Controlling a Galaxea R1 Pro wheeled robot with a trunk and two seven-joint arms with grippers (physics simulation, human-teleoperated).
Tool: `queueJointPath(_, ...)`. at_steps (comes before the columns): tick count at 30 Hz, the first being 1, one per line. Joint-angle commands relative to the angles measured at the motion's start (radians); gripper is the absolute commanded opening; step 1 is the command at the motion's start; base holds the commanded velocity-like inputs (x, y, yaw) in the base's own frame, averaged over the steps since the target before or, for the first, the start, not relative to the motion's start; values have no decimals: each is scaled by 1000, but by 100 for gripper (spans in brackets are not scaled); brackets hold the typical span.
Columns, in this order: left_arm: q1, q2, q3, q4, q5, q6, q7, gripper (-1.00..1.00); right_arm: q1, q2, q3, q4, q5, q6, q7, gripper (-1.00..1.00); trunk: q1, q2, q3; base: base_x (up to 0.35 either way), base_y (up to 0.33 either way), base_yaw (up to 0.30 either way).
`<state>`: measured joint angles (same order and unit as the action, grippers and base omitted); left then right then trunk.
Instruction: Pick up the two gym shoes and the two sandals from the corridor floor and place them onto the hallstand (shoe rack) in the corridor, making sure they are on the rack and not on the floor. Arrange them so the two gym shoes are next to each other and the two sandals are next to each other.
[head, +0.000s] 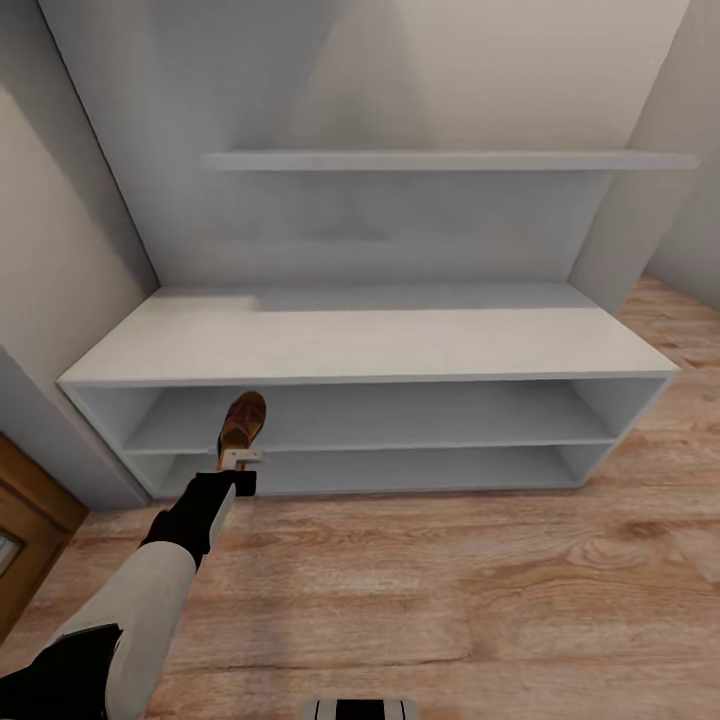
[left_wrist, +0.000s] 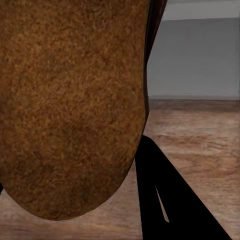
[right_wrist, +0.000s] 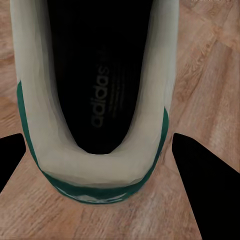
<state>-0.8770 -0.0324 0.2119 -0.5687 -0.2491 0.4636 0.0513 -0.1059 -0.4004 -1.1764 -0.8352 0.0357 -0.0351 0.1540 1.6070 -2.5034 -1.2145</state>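
Observation:
A dark brown sandal (head: 244, 422) hangs in front of the left end of the hallstand (head: 380, 345), level with its upper open shelf. My left gripper (head: 238, 460) is shut on the sandal's near end. In the left wrist view the sandal's brown sole (left_wrist: 70, 100) is very close, with one black finger (left_wrist: 170, 200) beside it. In the right wrist view a white gym shoe (right_wrist: 95, 165) with green heel trim sits between the two fingers of my right gripper (right_wrist: 100, 150), heel toward the camera, over the corridor floor (right_wrist: 210, 75). The fingers stand clear of the heel's sides.
The hallstand has a long bench top, two open shelf levels (head: 400, 415) beneath and a wall shelf (head: 450, 160) above. A grey wall (head: 50, 300) closes the left side, with a wooden door (head: 25, 520) below it. Wood floor (head: 450, 590) spreads in front.

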Motion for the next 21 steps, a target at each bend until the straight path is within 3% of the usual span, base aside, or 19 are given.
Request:
queueJointPath(1, 0, -1, 6, -2, -10, 5, -4, -100, -1, 0, -5, 1, 3, -3, 9, -100, 0, 0, -1, 179, 0, 0)
queueJointPath(8, 0, -1, 4, -2, -11, 6, -4, -100, -1, 0, -5, 1, 3, -3, 9, -100, 0, 0, -1, 93, 3, 0)
queueJointPath(17, 0, -1, 4, -2, -10, 6, -3, -100, -1, 0, -5, 1, 3, -3, 9, -100, 0, 0, -1, 288, 72, 0)
queueJointPath(21, 0, -1, 4, -2, -10, 6, -2, -100, -1, 0, -5, 1, 3, -3, 9, -100, 0, 0, -1, 96, 19, 0)
